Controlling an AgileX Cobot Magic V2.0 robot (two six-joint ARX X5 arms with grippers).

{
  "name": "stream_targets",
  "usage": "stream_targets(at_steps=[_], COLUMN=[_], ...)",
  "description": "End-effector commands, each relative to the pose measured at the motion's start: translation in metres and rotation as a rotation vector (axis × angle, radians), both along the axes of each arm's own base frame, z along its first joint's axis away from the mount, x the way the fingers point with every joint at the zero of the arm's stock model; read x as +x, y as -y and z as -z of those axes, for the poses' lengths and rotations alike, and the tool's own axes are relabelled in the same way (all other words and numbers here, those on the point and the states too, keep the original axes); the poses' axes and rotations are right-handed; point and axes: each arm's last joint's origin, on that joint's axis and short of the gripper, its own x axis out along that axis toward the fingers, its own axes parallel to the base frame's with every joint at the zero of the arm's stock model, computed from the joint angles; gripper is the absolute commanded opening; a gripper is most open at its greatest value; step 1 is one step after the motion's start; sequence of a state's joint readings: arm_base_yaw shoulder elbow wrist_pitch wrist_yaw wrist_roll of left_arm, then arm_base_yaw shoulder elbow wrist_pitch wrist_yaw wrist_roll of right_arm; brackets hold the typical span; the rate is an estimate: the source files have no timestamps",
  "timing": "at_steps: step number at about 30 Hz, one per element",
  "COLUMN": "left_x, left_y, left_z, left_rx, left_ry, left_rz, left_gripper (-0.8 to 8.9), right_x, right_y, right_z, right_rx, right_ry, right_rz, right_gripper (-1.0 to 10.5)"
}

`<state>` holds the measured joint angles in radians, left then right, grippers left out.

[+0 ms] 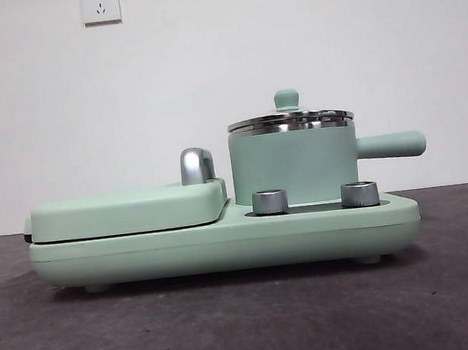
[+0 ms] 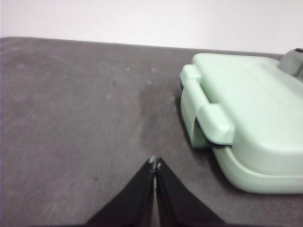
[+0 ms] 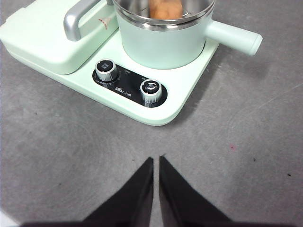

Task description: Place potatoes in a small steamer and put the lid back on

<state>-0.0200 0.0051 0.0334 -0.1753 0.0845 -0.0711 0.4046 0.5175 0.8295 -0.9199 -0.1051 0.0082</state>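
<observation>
On grey felt table (image 1: 234,327), lidded steamer (image 1: 294,166); both grippers (image 2: 155,163) (image 3: 156,160) pinched closed, empty.

The small steamer (image 1: 294,165) stands on the cooker base (image 1: 224,239), right of the grill plate (image 1: 128,211). The lid (image 1: 289,119) sits on it, the potato (image 3: 165,8) inside.

Small steamer (image 1: 294,166) was mint green with steel rim; potato (image 3: 165,8) orange-brown. Ahead of the black right end effector (image 3: 156,161): silver knobs (image 3: 106,70), black panel (image 3: 129,86), grey surface (image 3: 57,156).
</observation>
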Motion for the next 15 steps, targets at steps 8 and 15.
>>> stream_targets(at_steps=[8,15], left_x=[0.0008,0.0008], left_y=[0.0001,0.0001], left_z=[0.0024,0.0024], left_rx=[-0.001,-0.001], left_ry=[0.006,0.006], left_rz=[0.003,0.003], left_gripper=[0.06,0.06], right_x=[-0.0001,-0.0001], right_y=[-0.0003,-0.0003], right_z=[-0.0031,-0.0031], right_rx=[0.013,0.01], right_ry=[0.01,0.012], right_rz=[0.002,0.0], right_gripper=[0.2,0.2])
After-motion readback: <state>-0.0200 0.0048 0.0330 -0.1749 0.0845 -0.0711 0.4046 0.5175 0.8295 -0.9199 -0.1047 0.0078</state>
